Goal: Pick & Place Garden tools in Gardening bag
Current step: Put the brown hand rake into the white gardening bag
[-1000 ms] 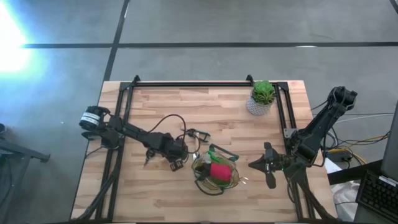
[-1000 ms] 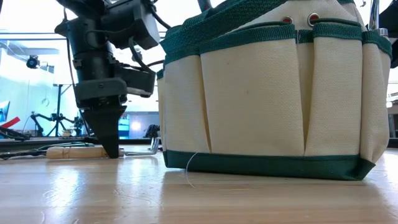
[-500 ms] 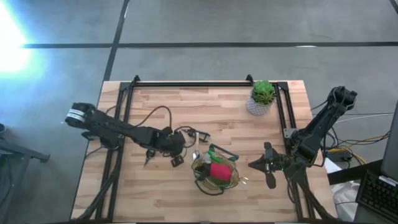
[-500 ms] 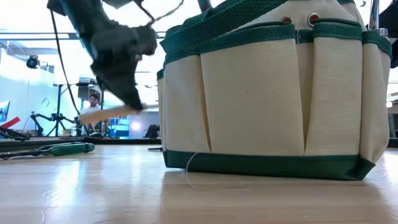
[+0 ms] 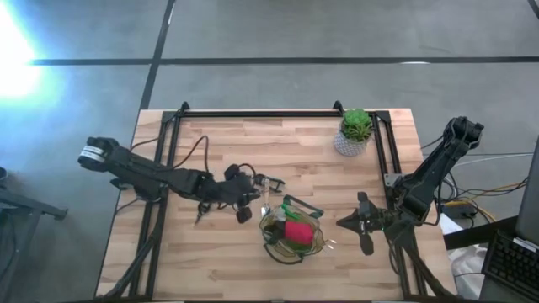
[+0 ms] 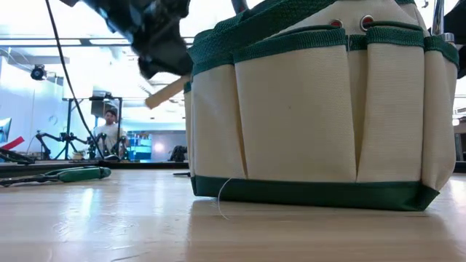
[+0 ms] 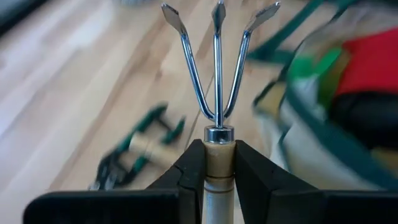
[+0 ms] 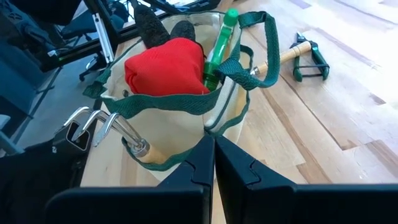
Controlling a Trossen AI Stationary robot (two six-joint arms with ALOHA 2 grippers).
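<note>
Left gripper (image 7: 217, 165) is clamping fork (image 7: 216, 68) handle beside bag (image 5: 292, 231); right gripper (image 8: 210, 163) is resting closed. You are risking prongs snagging bag strap (image 8: 249, 53).

No readable text, label, brand, number or sign in any view; gardening bag (image 6: 313, 109) shows plain fabric panels, unmarked.
</note>
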